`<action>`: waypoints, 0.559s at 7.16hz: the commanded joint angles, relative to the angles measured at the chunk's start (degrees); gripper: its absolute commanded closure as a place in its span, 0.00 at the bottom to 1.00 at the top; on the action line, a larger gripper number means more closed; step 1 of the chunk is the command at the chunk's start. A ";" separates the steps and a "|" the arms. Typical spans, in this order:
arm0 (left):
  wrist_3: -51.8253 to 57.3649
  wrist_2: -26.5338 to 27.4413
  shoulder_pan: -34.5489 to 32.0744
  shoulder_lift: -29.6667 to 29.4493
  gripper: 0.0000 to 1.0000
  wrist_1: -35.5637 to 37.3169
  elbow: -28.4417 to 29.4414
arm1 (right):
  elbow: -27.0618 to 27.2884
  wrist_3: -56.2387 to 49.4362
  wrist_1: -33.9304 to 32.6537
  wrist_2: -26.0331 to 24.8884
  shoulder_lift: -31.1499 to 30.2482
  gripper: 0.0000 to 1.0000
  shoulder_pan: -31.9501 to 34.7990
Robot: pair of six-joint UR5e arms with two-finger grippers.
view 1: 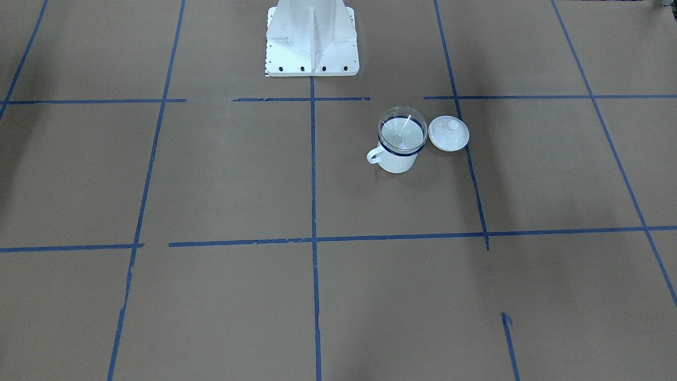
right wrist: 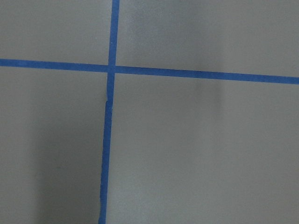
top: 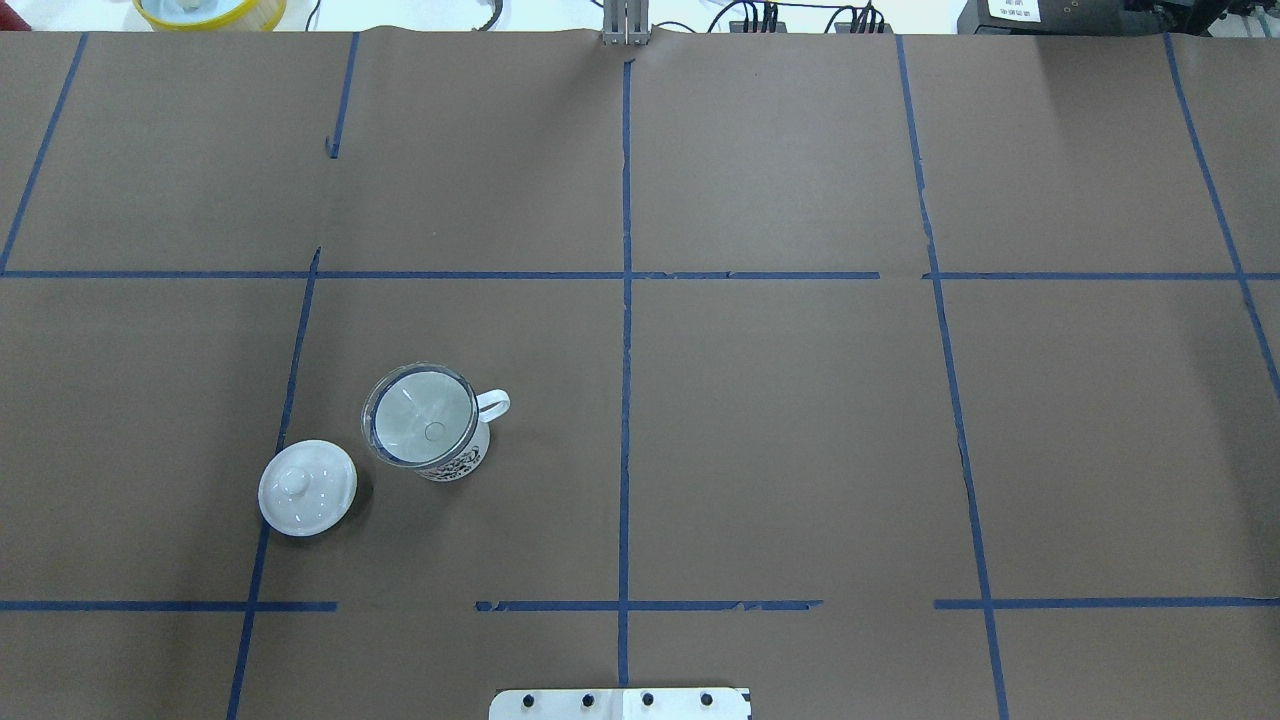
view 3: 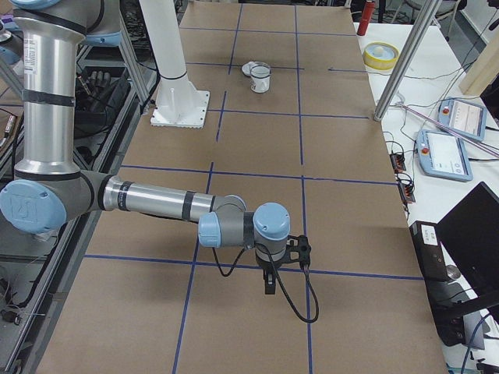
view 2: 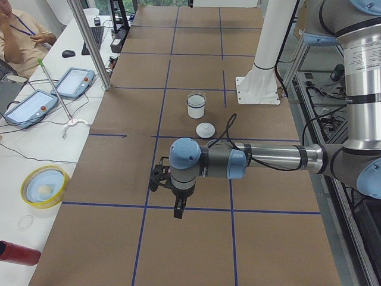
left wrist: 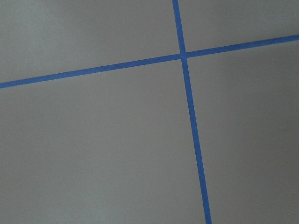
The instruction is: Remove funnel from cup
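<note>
Stretching low over the table (top: 800, 450), the left arm (view 2: 268, 158) and right arm (view 3: 156, 199) are idling well apart from the cup (top: 458, 463); whether the left end effector (view 2: 177, 210) or the right end effector (view 3: 270, 284) is apart or together I cannot tell. Standing on the robot's left, the cup is carrying the funnel (top: 420, 415), whose bowl is resting on its rim; the lid (top: 307, 487) is lying beside it, likely left off to admit the funnel.

The table (top: 800, 450) is viewed steeply from behind the robot and from opposite; both ends are covered obliquely, from farther off. The cup (view 1: 396, 159) is shared by those four. Wrist cameras are pointed closely at tape (left wrist: 187, 116).
</note>
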 commanded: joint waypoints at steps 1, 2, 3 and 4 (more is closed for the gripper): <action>0.35 0.09 0.00 -0.02 0.00 -0.08 -0.35 | 0.00 0.00 0.00 0.00 0.00 0.00 0.00; 0.35 0.09 0.00 -0.02 0.00 0.00 -0.44 | 0.00 0.00 0.00 0.00 0.00 0.00 0.00; 0.35 0.17 0.26 -0.19 0.00 0.09 -0.62 | 0.00 0.00 0.00 0.00 0.00 0.00 0.00; 0.79 0.17 0.61 -0.28 0.00 0.00 -0.79 | 0.00 0.00 0.00 0.00 0.00 0.00 0.00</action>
